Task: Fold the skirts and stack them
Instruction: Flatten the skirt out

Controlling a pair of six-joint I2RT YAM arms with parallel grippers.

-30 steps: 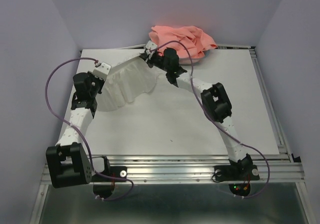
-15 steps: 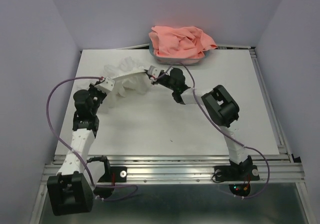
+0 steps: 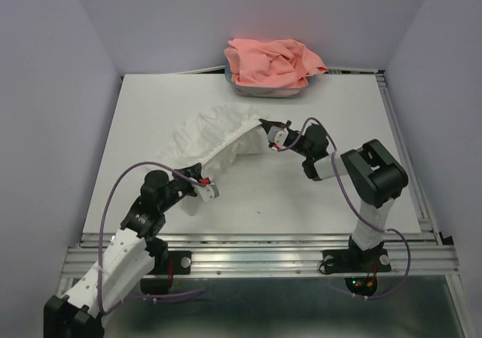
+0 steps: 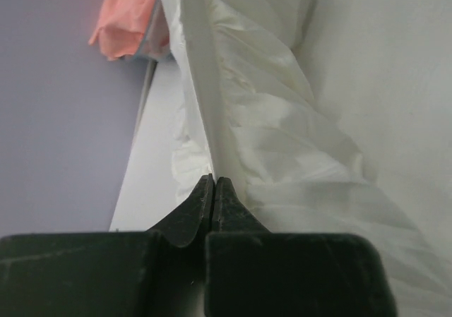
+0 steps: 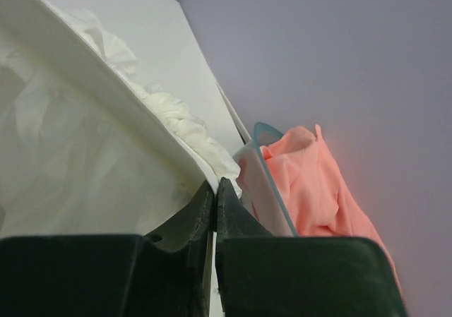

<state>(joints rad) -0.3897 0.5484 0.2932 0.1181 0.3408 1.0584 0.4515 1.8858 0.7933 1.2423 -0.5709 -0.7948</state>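
The white pleated skirt (image 3: 215,135) lies stretched across the middle of the table, its waistband taut between my two grippers. My left gripper (image 3: 197,186) is shut on the waistband's near left end; in the left wrist view its jaws (image 4: 213,178) pinch the band (image 4: 201,77). My right gripper (image 3: 265,129) is shut on the band's right end, seen in the right wrist view (image 5: 215,183) with the skirt (image 5: 78,154) to its left. The salmon-pink skirt (image 3: 271,61) is heaped in the teal tub at the back; it also shows in the right wrist view (image 5: 311,183).
The teal translucent tub (image 3: 256,89) stands at the table's back edge, its rim visible in the right wrist view (image 5: 272,169). Purple walls close in the left, right and back. A metal rail (image 3: 256,251) runs along the near edge.
Both grippers have pulled the white skirt's waistband toward the near side, the left also rightward toward the table's middle. The skirt now lies spread in an arc behind the band.
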